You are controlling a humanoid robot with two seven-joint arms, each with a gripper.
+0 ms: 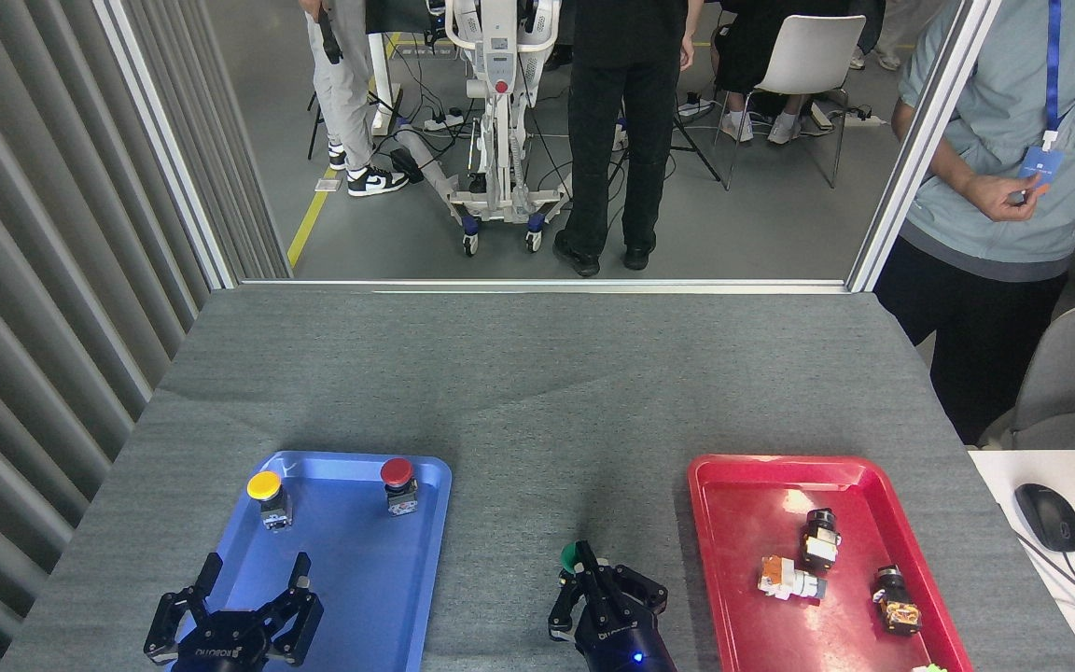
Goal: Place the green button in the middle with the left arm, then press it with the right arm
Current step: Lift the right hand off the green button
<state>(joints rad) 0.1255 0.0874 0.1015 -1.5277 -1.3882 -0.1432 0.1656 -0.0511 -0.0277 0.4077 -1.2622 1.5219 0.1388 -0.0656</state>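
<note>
The green button (570, 556) stands on the dark grey cloth in the middle (537, 420) of the table, between the two trays. Only the far left edge of its green cap shows. My right gripper (587, 572) comes in from the bottom edge and sits on top of the button, its fingers drawn together and shut, with nothing held. My left gripper (256, 571) hovers over the near end of the blue tray (425, 523), fingers spread open and empty.
A yellow button (265, 487) and a red button (397, 474) stand at the far end of the blue tray. The red tray (715, 523) on the right holds several small parts. A person (1013, 187) stands at the table's far right corner.
</note>
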